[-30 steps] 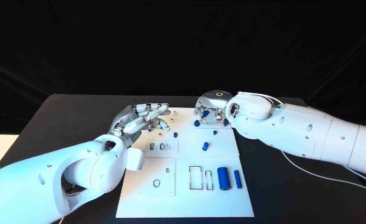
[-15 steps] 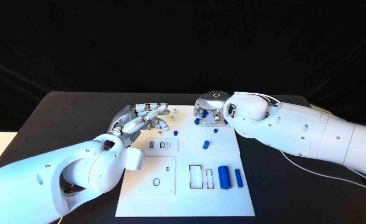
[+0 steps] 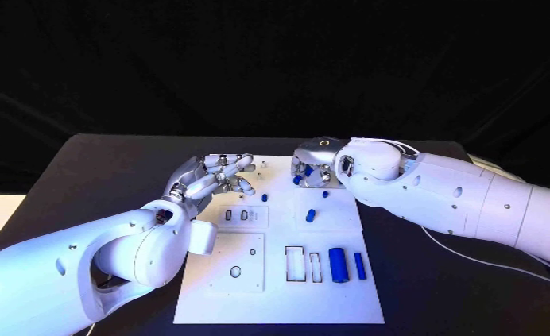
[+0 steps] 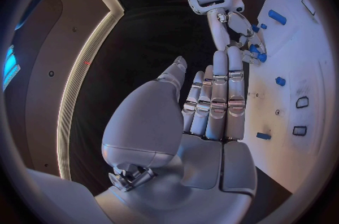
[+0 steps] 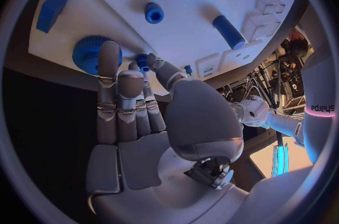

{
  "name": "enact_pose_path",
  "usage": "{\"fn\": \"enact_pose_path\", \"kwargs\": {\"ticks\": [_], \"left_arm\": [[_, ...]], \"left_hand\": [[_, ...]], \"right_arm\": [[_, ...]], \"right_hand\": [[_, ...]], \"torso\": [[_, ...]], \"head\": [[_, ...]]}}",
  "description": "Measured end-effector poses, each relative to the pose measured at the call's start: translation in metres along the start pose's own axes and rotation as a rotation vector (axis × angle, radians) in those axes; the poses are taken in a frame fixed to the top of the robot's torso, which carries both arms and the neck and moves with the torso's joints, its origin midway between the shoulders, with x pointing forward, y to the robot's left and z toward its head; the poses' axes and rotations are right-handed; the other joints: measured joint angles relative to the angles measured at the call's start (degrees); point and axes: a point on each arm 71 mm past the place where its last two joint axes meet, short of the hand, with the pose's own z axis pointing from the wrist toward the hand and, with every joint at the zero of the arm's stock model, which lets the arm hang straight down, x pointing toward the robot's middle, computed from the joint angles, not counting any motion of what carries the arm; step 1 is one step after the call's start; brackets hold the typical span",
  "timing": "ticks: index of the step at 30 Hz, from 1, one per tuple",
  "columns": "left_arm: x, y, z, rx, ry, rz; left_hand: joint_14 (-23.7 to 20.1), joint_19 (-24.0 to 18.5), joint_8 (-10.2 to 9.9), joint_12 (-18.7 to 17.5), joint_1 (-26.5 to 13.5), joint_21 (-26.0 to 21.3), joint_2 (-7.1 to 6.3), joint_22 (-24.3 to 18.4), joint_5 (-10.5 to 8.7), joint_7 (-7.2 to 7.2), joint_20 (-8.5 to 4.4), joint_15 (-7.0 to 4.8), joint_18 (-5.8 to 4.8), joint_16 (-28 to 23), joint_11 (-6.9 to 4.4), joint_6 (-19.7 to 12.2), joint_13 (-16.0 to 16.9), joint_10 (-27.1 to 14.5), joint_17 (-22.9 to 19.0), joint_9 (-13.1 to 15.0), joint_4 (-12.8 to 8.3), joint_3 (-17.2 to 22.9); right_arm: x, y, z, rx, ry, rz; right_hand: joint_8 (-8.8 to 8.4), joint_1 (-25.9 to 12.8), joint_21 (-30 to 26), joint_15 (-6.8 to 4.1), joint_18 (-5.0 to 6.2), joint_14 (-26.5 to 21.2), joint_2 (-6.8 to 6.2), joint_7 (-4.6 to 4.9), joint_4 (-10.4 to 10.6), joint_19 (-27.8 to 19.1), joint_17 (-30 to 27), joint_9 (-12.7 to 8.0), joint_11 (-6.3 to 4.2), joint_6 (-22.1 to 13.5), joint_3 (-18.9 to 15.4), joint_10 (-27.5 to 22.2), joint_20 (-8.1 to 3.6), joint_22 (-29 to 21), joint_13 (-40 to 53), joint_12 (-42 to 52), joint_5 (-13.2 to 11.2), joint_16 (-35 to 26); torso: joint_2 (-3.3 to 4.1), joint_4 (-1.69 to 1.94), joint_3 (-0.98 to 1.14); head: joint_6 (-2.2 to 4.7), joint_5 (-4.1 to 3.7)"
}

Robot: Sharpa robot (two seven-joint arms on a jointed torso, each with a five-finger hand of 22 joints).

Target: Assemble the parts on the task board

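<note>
Nearest on the white task board (image 3: 218, 300) lie a large blue cylinder (image 3: 337, 264) and a slimmer blue bar (image 3: 358, 265). Farther back, the left robot hand (image 3: 218, 178) hovers with fingers apart, empty. At the far edge, the right robot hand (image 3: 311, 168) touches a small blue part (image 5: 144, 60); whether it grips is unclear.

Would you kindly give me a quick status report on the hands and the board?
Left hand open, empty, over task board's far left edge. Right hand fingertips at small blue gear; grip unclear. Nothing in the way.
</note>
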Motion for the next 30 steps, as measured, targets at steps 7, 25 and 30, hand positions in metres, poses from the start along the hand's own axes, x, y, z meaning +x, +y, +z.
{"fn": "enact_pose_path", "kwargs": {"ticks": [7, 25, 30], "left_arm": [[-0.001, 0.000, 0.001, -0.003, -0.004, 0.001], [-0.004, 0.001, 0.001, -0.008, -0.009, 0.004], [-0.007, 0.001, 0.001, -0.008, -0.016, 0.007]], "left_hand": [[-0.33, -0.41, 0.00, 0.00, 0.00, 0.28, 0.00, 0.38, 0.00, 0.00, -0.01, -0.07, 0.01, 0.25, 0.00, 0.00, 0.02, 0.00, 0.30, 0.00, 0.00, 0.00], [-0.93, -1.24, -0.21, -0.20, -0.30, 1.10, 0.30, 1.00, 0.00, 0.21, 0.01, 0.10, -0.01, 0.82, 0.00, -0.21, 0.12, 0.00, 0.71, 0.00, -0.16, 0.16], [-0.93, -1.24, -0.22, -0.20, -0.30, 1.10, 0.30, 1.00, 0.00, 0.20, 0.00, 0.10, -0.01, 0.82, 0.00, -0.21, 0.11, 0.00, 0.70, 0.00, -0.16, 0.16]], "right_arm": [[0.000, 0.000, 0.001, -0.004, 0.003, 0.000], [-0.009, 0.004, 0.000, -0.016, -0.121, 0.044], [-0.015, 0.008, 0.006, -0.008, -0.186, 0.071]], "right_hand": [[0.58, 0.16, 1.35, 0.00, 0.00, 0.00, 0.78, -0.49, 1.01, -0.41, 3.13, 0.29, -0.42, 1.60, 1.01, 1.19, 0.00, 0.75, 0.05, 0.00, -2.37, 3.00], [1.48, 0.77, 5.50, 0.00, 0.00, 0.00, 2.29, -0.64, 3.80, -0.82, 8.31, 0.64, -0.85, 3.85, 3.46, 4.03, 0.41, 4.41, 0.14, 0.22, -7.22, 8.15], [1.48, 0.85, 5.65, 0.00, -0.01, 0.00, 2.36, -0.64, 3.98, -0.81, 8.50, 0.63, -0.62, 3.85, 3.64, 3.80, 0.41, 4.66, 0.09, 0.22, -7.33, 8.39]], "torso": [[0.18, -0.01, 0.00], [0.51, 0.03, -0.02], [0.60, 0.04, -0.04]], "head": [[0.01, 0.12], [-0.09, 0.24], [0.15, 0.38]]}}
